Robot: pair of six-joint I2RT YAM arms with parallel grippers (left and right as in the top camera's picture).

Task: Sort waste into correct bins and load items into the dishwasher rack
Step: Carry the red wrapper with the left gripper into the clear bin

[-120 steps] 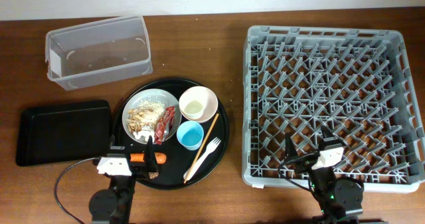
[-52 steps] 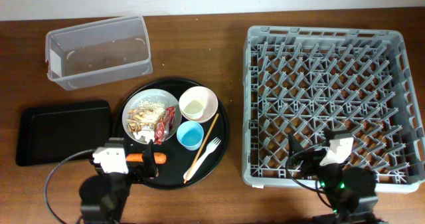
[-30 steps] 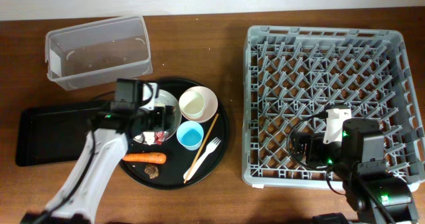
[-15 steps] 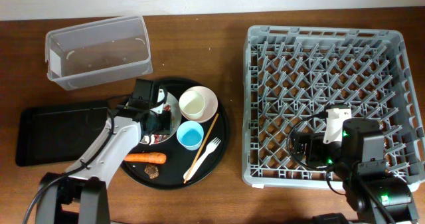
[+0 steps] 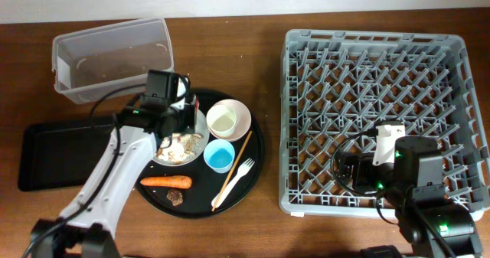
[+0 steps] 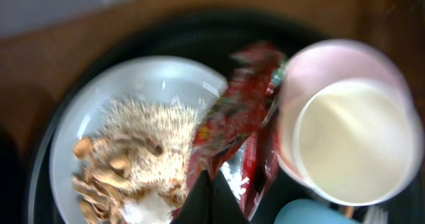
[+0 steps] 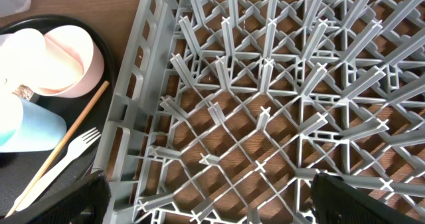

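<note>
My left gripper hangs over the pale grey plate on the round black tray. In the left wrist view its fingertips are shut on the red shiny snack wrapper, which dangles between the rice-like scraps and the cream bowl. The orange carrot, light blue cup and white fork lie on that tray. My right gripper stands wide open over the front left of the grey dishwasher rack, holding nothing. From overhead the wrapper is hidden under my left gripper.
The clear frosted tub stands just behind my left gripper. The shallow black rectangular tray lies to its left. A wooden chopstick lies on the round black tray beside the fork. A small brown scrap sits near the carrot.
My left arm reached onto the plate, shut its jaws on the red wrapper and lifted it. The right arm tilted and turned over the rack, then stayed still.
</note>
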